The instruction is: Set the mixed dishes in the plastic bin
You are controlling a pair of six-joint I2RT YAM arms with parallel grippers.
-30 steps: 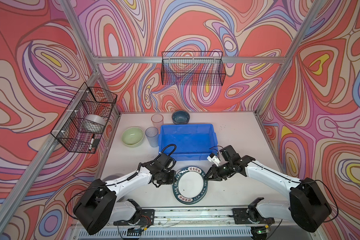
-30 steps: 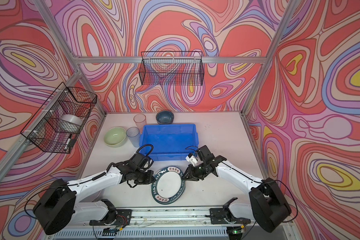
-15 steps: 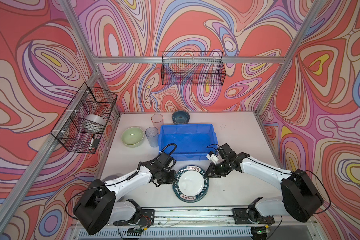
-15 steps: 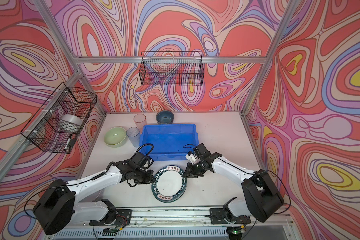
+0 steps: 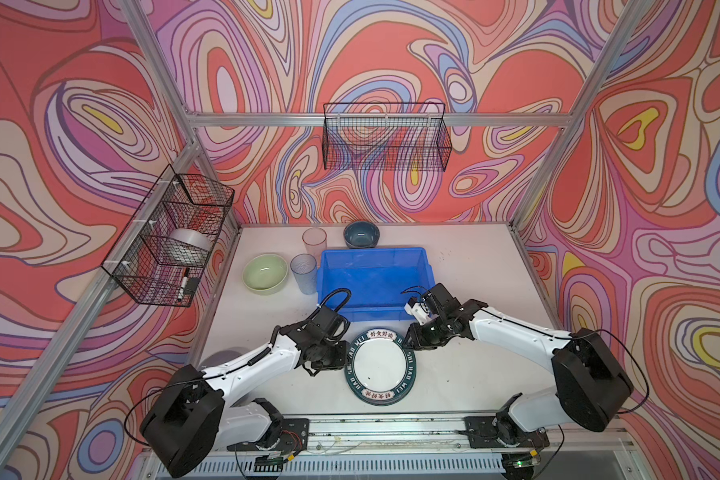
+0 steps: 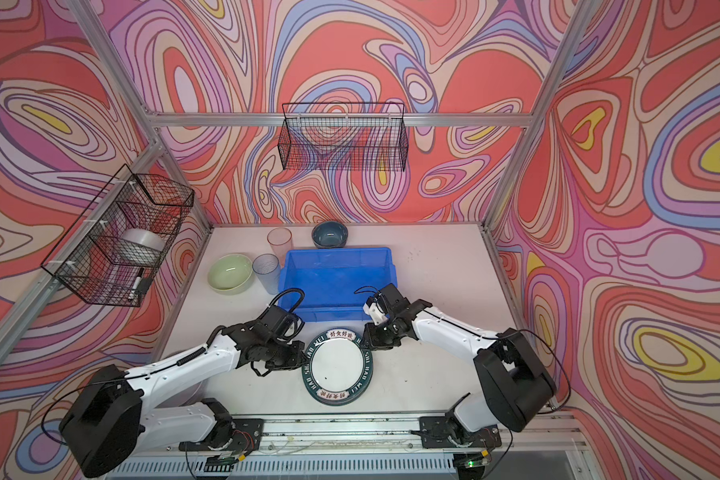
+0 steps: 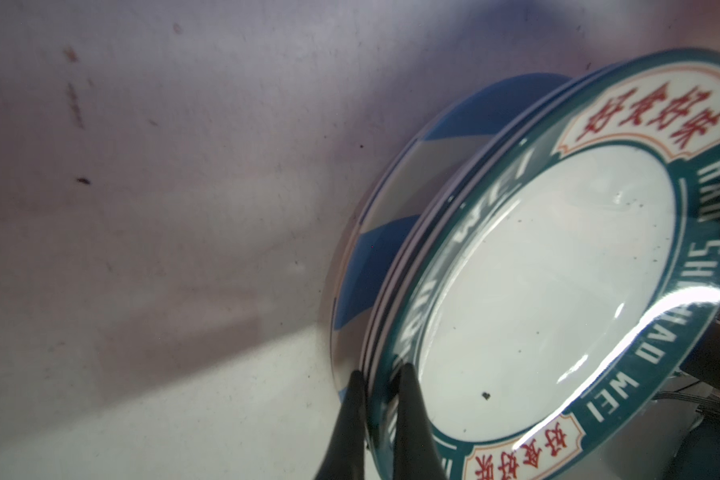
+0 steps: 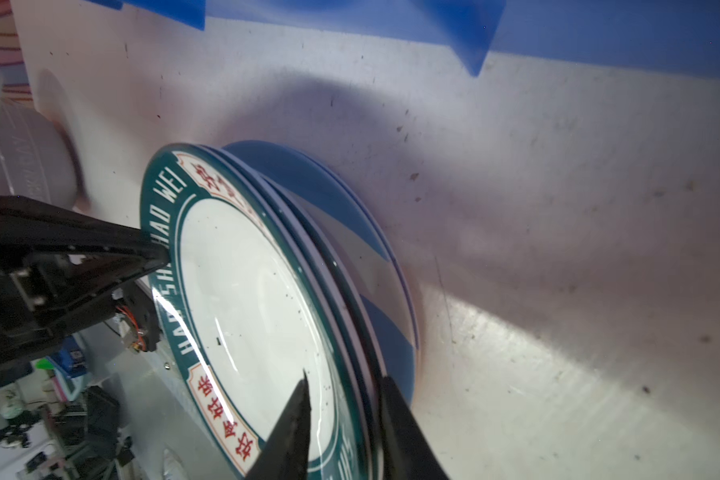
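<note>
Several plates (image 5: 378, 365) are sitting stacked, green-lettered over blue-striped; left fingers (image 7: 408, 399) clamping 9 o'clock rim, right fingers (image 8: 395, 415) apart at 1 o'clock, bench (image 5: 466, 382) open at 3.

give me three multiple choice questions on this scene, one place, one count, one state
1. Where is the plate stack relative to the blue bin?
A inside it
B on the table in front of it
C behind it

2. How many tumblers stand on the table?
A one
B two
C four

3. What is the left gripper doing?
A hanging open over the bin
B holding a tumbler
C shut on the green-rimmed plates' rim

Key: 1 B, both top views show it there; 2 B, the pinkish tumbler and the bluish tumbler; 3 C, the left wrist view shows its fingers pinching that rim.
</note>
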